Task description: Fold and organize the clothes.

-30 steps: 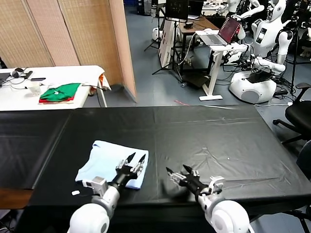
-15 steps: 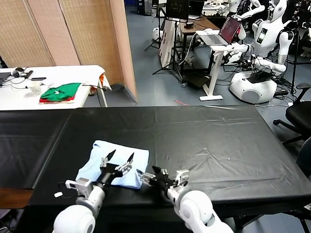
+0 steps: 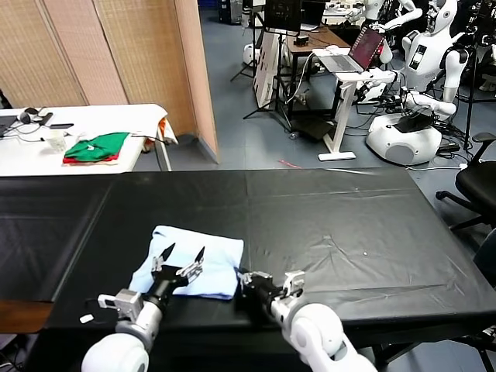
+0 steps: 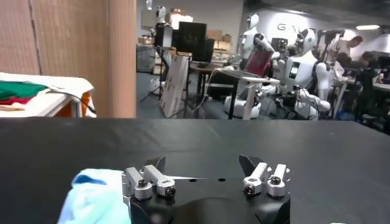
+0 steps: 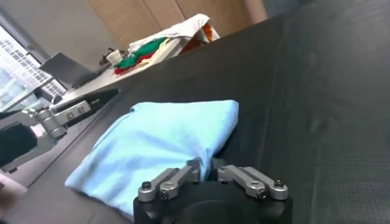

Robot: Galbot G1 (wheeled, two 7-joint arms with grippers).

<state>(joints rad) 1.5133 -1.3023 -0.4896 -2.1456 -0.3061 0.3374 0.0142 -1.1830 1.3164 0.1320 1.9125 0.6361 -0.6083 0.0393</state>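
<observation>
Since the earlier frames the right gripper [image 3: 249, 280] has swung in from the lower right of the head view to the middle of the right edge of the pale light-blue folded T-shirt of thin soft fabric [image 3: 194, 260], and its jaws are closing. In the right wrist view the right gripper's fingertips are closing at that edge of the blue cloth. The left gripper [image 3: 179, 260] has drawn back slightly toward the lower left, with its jaws spread wide, holding nothing, hovering over the near half of the shirt.

The shirt lies low and left of centre in the head view, on the black cloth-covered table [image 3: 333, 225]. It forms a rough rectangle whose long axis runs left to right across the frame, tilted slightly, the far edge higher on the left. It sits directly ahead of the left gripper and just to the left of the right gripper. The right gripper has contact, so it looks better placed to lead the next move.
</observation>
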